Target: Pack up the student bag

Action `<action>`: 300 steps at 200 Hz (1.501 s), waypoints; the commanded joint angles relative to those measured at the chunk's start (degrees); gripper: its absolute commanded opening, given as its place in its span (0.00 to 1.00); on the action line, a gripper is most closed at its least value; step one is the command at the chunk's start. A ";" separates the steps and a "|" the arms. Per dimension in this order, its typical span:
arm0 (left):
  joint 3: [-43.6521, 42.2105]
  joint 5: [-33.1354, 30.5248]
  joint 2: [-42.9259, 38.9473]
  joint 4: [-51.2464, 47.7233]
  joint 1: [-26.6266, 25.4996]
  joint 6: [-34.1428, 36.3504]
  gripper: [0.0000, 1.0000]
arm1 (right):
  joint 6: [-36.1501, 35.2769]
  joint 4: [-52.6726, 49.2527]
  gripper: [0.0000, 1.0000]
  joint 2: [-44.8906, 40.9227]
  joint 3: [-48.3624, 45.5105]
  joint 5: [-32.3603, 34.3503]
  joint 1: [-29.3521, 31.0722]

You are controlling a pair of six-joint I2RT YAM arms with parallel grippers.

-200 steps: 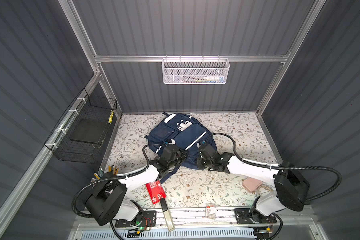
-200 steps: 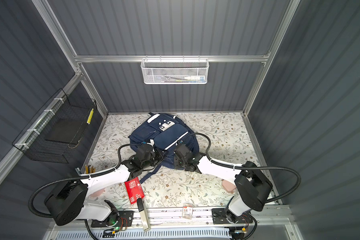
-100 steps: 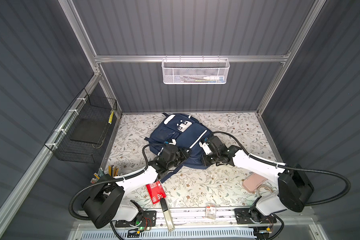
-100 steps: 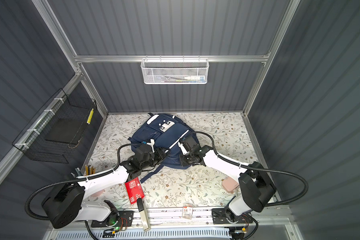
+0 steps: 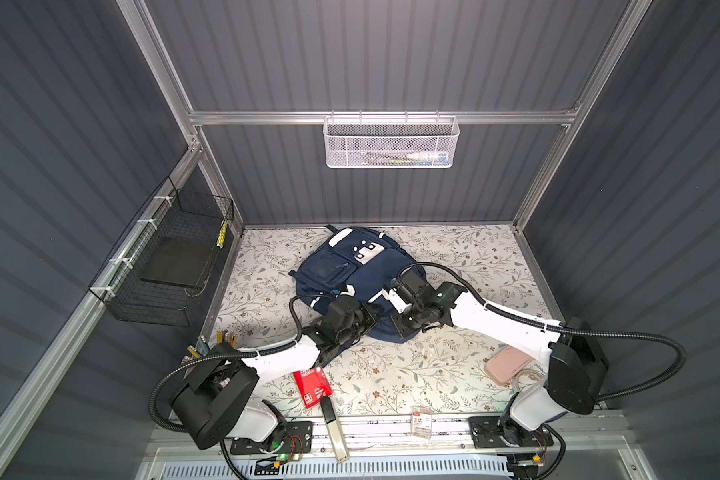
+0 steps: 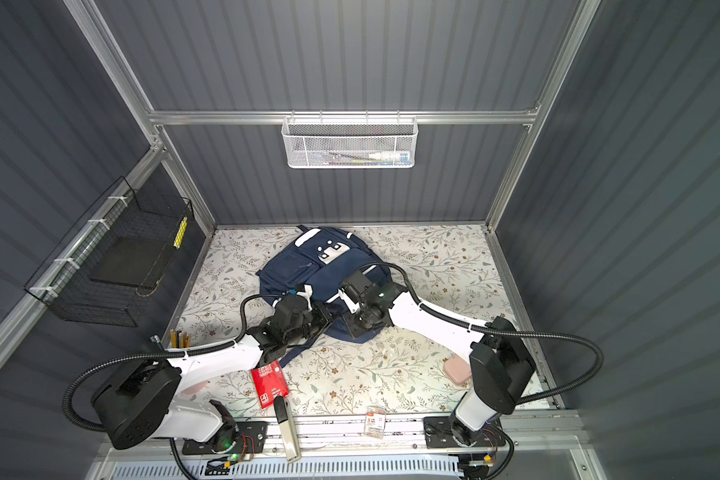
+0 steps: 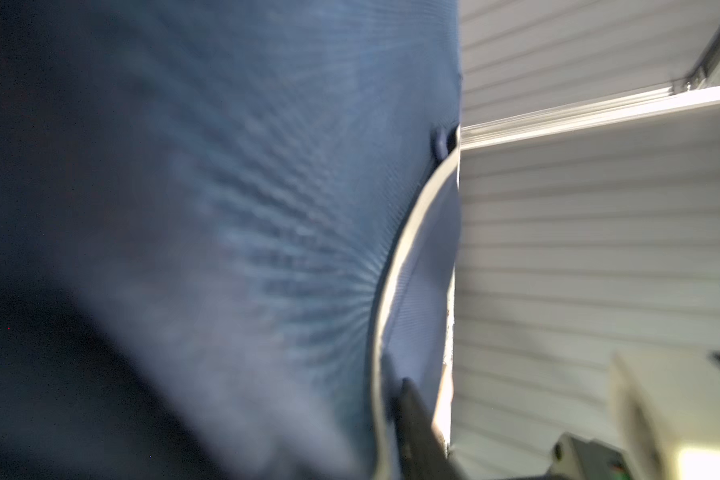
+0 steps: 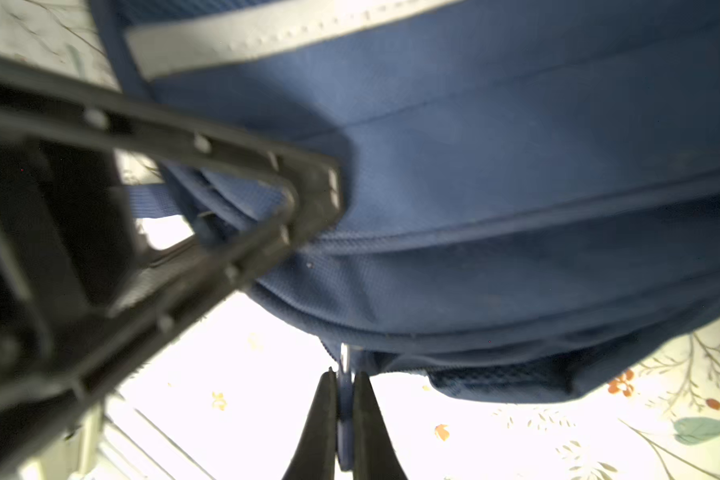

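The student bag [image 5: 350, 266], a navy backpack with white stripes, lies on the floral table in both top views [image 6: 321, 266]. My left gripper [image 5: 376, 310] reaches in from the left at the bag's near edge. In the right wrist view the left gripper [image 8: 316, 199] is closing on the bag's fabric by a zip line. The left wrist view is filled with blurred blue fabric [image 7: 225, 208]. My right gripper [image 8: 341, 376] is shut on a small zip pull [image 8: 343, 361] at the bag's lower edge. From above, the right gripper [image 5: 398, 330] sits at the bag's near rim.
A red booklet [image 5: 312, 384] and a flat black-and-white tool [image 5: 333, 428] lie near the front left. A pink case [image 5: 508, 365] lies front right, beside the right arm. A white mesh basket [image 5: 391, 143] hangs on the back wall. A black wire basket [image 5: 171, 266] hangs on the left wall.
My right wrist has risen a little and turned at the bag's near edge. The left arm has stayed about where it was on the bag.
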 commanded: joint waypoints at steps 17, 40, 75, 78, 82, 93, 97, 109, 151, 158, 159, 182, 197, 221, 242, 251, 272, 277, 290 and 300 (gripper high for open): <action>-0.84 0.43 -1.41 2.12 0.35 1.47 0.02 | -0.19 0.37 0.00 -1.14 -2.56 6.86 -0.81; -2.04 0.62 -4.27 -0.15 2.27 1.98 0.00 | 1.24 4.26 0.00 -4.97 -7.15 10.24 -3.62; -2.31 1.29 -9.85 -5.45 4.58 3.82 0.00 | 2.35 10.87 0.00 -8.60 -13.39 14.03 -10.01; -2.20 1.36 -10.32 -5.73 4.76 4.11 0.00 | 2.17 11.59 0.00 -8.84 -13.88 14.11 -10.66; -2.23 1.44 -10.92 -6.52 5.02 4.24 0.00 | 1.92 12.63 0.00 -9.16 -14.45 14.10 -11.50; -2.28 1.98 -12.34 -7.97 5.75 4.75 0.00 | 1.12 15.21 0.00 -9.42 -15.58 13.36 -14.12; -2.37 2.31 -12.72 -8.42 6.06 4.86 0.00 | 0.84 16.92 0.00 -9.28 -15.61 12.83 -15.09; -3.01 3.30 -14.07 -9.33 7.11 5.20 0.00 | -0.05 18.19 0.00 -8.28 -14.72 12.27 -17.61; -3.18 2.73 -16.48 -16.34 12.76 11.20 0.06 | -1.31 11.91 0.00 -9.73 -13.15 10.91 -17.14; -3.06 2.57 -16.09 -16.38 13.64 12.38 0.08 | -0.45 10.62 0.00 -11.40 -14.39 11.51 -16.42; -3.03 2.47 -16.03 -16.41 13.72 12.50 0.08 | -0.31 10.39 0.00 -11.73 -14.57 11.56 -16.34; -0.90 2.25 -12.61 -15.60 15.57 14.96 0.14 | 3.18 8.09 0.00 -18.79 -20.51 11.52 -12.55; 0.74 3.88 -9.16 -12.69 16.08 15.12 0.16 | 4.50 6.07 0.00 -20.50 -21.80 14.53 -5.05; 3.67 3.30 -6.29 -12.57 16.49 16.82 0.34 | 10.59 4.13 0.00 -18.50 -19.77 13.73 2.44; 5.60 1.85 -7.09 -14.59 16.87 18.45 0.55 | 14.93 13.55 0.00 -16.61 -19.78 9.23 5.68; 6.37 1.16 -8.38 -17.17 16.87 19.42 0.58 | 15.57 17.80 0.00 -14.42 -19.00 8.20 5.89; 4.93 -0.15 -13.19 -22.54 16.87 18.95 0.63 | 14.58 17.94 0.00 -7.87 -12.49 12.56 5.89; 4.32 -0.41 -14.50 -23.84 16.87 18.50 0.64 | 14.36 18.02 0.00 -6.65 -11.13 13.05 5.89; 2.29 0.33 -18.05 -24.67 16.53 16.48 0.65 | 14.15 19.72 0.00 -4.41 -8.96 12.51 5.88; -0.03 1.23 -20.01 -23.88 15.36 13.80 0.66 | 14.32 21.81 0.00 -3.42 -8.21 10.98 5.95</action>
